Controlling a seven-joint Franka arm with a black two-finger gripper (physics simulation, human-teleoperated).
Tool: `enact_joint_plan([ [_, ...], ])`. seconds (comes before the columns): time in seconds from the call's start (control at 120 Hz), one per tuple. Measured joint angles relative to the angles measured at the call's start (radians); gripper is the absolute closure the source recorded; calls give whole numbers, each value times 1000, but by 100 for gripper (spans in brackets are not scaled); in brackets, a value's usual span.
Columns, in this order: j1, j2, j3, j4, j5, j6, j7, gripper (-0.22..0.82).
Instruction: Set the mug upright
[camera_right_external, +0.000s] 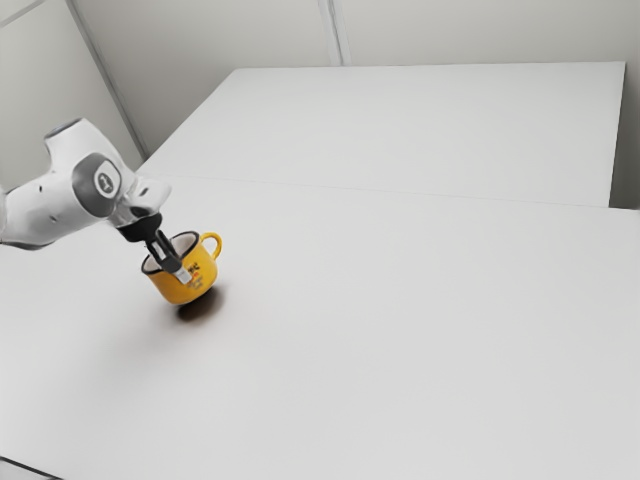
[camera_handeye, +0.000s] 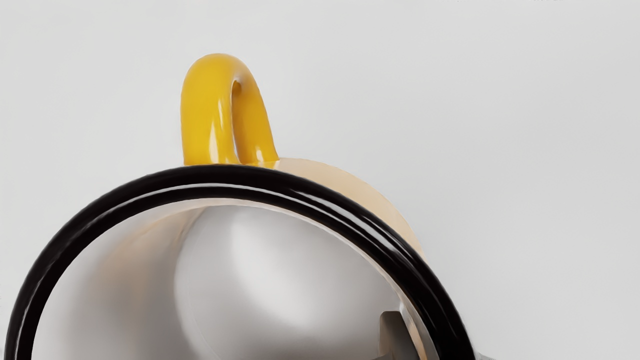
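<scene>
Mug (camera_right_external: 180, 291), yellow with a black rim (camera_handeye: 250, 176), leans at a slant over a pale table (camera_right_external: 400, 330), its mouth tipped toward the arm and its handle (camera_handeye: 202, 112) on the far side from it. The black gripper (camera_right_external: 178, 270) is closed on the mug's side, one finger (camera_handeye: 395, 336) inside the cup and the other outside. A dark shadow (camera_right_external: 203, 304) lies under the base; whether the lower edge touches the table, I cannot tell. The grasp looks made, but upright is not reached: levelling the base, resting it flat and letting go seem left. Nothing visible obstructs the mug.
</scene>
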Motion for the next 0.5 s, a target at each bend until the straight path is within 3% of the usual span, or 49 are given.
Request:
enact_joint_plan([
  [0.208, 22, -67, -109, -102, 69, 154, -44, 78],
  [0.5, 28, -129, -190, -212, 137, 215, -167, 78],
])
